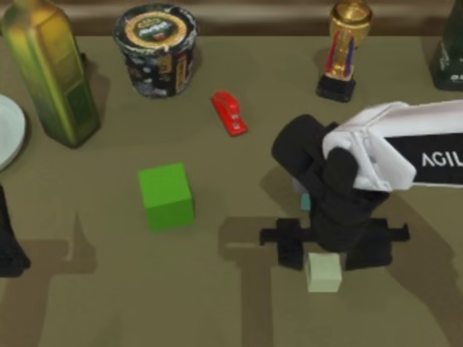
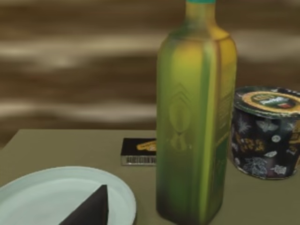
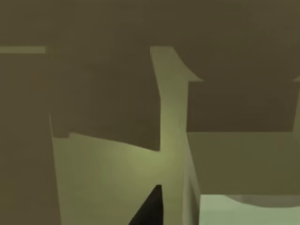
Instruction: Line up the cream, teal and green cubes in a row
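Right gripper (image 1: 323, 254) hangs just over the cream cube (image 1: 323, 272), fingers apart; teal cube (image 1: 305, 201) peeks at twelve o'clock, green cube (image 1: 166, 196) at nine.

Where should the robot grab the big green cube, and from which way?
Probably from straight above, fingers closing on two opposite side faces of the green cube. It sits flat on the table with open space all round, and its flat parallel sides suit a two-finger pinch. It is turned slightly, so the gripper should twist to match.
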Controlling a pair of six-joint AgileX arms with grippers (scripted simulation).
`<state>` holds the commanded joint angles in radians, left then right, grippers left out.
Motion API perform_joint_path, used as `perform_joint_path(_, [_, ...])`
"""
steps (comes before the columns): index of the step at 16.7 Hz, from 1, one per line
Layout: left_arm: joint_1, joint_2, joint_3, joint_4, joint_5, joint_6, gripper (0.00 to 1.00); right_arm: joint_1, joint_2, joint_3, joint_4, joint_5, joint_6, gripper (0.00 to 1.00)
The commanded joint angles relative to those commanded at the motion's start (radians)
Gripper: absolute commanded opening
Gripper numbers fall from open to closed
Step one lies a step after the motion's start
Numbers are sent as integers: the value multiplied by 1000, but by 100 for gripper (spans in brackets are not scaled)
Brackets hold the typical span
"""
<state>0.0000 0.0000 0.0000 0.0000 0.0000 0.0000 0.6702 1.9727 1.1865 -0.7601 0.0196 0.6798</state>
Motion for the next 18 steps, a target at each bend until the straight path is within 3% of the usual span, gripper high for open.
perform_joint_path(2, [0, 0, 0, 0, 0, 0, 100, 0, 0, 0, 0, 0, 0, 100])
perform_joint_path(12, [0, 0, 0, 0, 0, 0, 100, 2, -7, 13, -18, 0, -1, 100])
perform_joint_path(18, [0, 0, 0, 0, 0, 0, 100, 10, -93, 125, -228, -1, 2, 100])
